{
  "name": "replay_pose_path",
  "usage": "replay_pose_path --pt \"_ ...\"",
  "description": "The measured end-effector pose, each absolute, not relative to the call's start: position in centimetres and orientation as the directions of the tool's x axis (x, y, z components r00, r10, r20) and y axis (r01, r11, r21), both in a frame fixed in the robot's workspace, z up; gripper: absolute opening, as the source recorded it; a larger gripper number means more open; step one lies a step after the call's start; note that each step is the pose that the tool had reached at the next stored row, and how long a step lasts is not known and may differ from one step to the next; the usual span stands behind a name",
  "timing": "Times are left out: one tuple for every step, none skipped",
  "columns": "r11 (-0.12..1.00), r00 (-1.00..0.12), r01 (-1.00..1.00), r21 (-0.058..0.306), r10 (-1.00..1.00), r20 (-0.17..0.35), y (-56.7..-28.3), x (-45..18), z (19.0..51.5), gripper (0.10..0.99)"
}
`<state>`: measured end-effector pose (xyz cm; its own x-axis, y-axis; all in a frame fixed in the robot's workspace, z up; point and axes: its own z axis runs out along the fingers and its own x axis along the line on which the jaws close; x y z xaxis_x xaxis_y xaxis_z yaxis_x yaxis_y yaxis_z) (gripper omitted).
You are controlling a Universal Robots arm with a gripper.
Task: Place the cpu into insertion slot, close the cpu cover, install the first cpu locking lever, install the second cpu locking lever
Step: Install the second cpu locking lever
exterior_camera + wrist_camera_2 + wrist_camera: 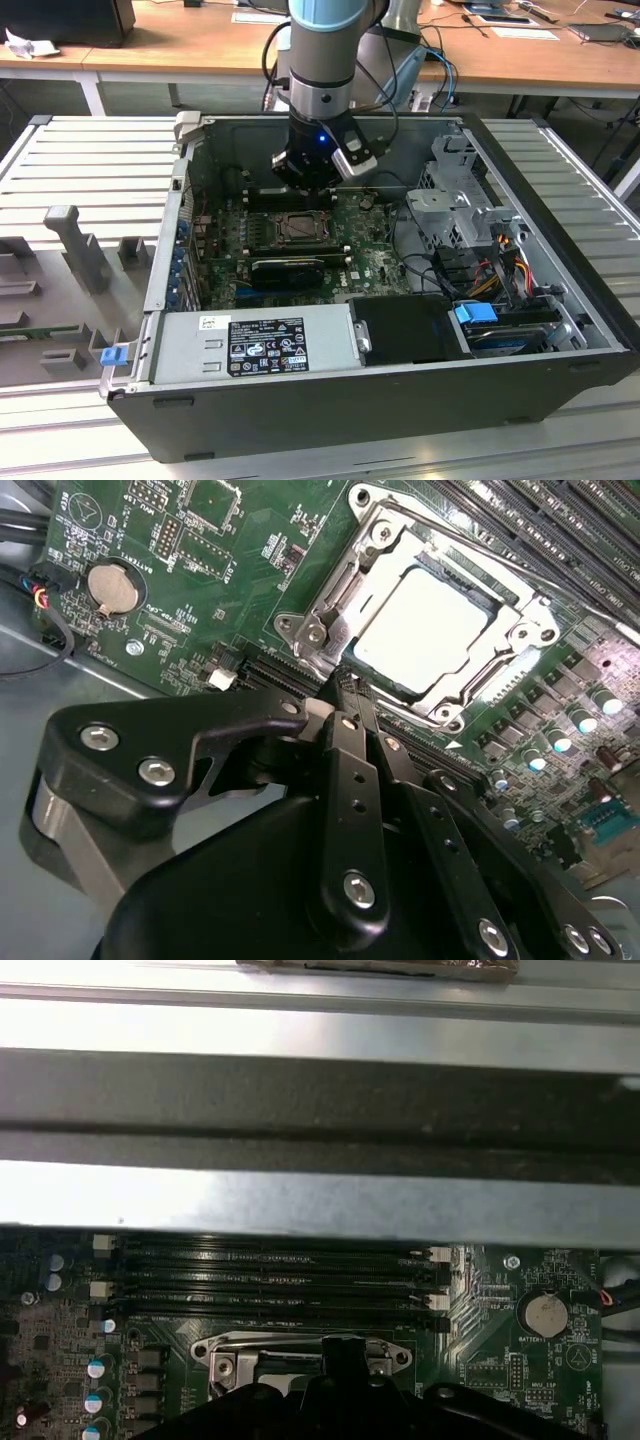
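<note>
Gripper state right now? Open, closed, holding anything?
Gripper: jaws closed together, nothing held. The tip sits at the edge of the cpu cover, which lies down over the cpu in the socket.

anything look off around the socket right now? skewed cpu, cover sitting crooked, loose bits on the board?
Nothing stands out. The cpu sits flat and square in the socket, framed by the cpu cover, which lies down over it without visible tilt. The gripper is right at the socket's edge, fingers together. No loose parts show on the motherboard.
</note>
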<state>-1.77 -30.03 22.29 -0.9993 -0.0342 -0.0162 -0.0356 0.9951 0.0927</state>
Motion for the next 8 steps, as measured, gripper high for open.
replay_pose_path --pt "0.995 -0.999 -0.036 0.092 -0.034 -0.016 -30.0 -1.8 22.3 0.106" --pt "0.995 -0.999 -0.036 0.092 -0.034 -0.016 -30.1 -1.8 22.4 0.106" --pt "0.995 -0.999 -0.036 0.092 -0.034 -0.016 -30.0 -1.8 22.5 0.106" --pt "0.995 -0.999 -0.036 0.091 -0.034 -0.016 -30.0 -1.8 22.6 0.106" --pt "0.995 -0.999 -0.036 0.091 -0.034 -0.016 -30.0 -1.8 22.8 0.106" --pt "0.995 -0.999 -0.036 0.091 -0.034 -0.016 -30.0 -1.8 23.0 0.106" --pt "0.995 -0.999 -0.036 0.091 -0.034 -0.016 -30.0 -1.8 23.2 0.106" --pt "0.995 -0.999 -0.036 0.091 -0.034 -0.016 -30.0 -1.8 23.4 0.106"
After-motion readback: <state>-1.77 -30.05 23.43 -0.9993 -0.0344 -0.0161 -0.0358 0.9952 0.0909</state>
